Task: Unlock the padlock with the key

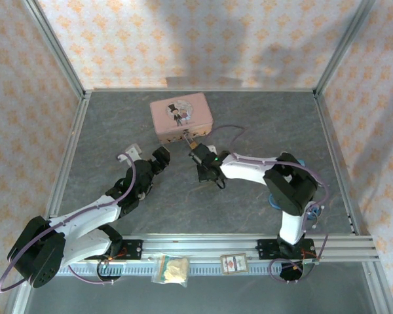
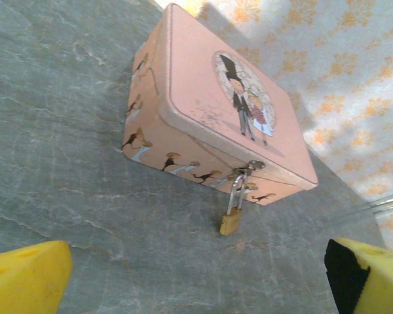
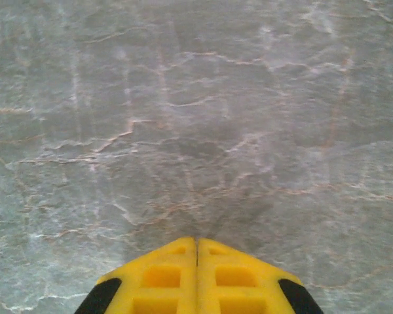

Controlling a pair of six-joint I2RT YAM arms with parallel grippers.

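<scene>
The tiny brass padlock [image 2: 230,224] hangs by its thin silvery shackle from the clasp of the pink tin [image 2: 203,85] and touches the grey table. From above, the padlock [image 1: 191,140] shows at the near side of the tin [image 1: 181,114]. My left gripper [image 2: 196,278] is open, wide apart, a short way in front of the padlock, with nothing between its fingers; from above the left gripper [image 1: 158,159] lies to the lock's left. My right gripper [image 3: 197,243] is shut, jaws flush together, pointing down at bare table; from above the right gripper [image 1: 204,171] is near the lock. The key is hidden.
A small clear bag [image 1: 171,268] and a card [image 1: 232,263] lie at the near rail between the arm bases. A white hook-like part [image 1: 128,154] sits left of my left gripper. Aluminium frame posts and patterned walls enclose the table [image 1: 118,124].
</scene>
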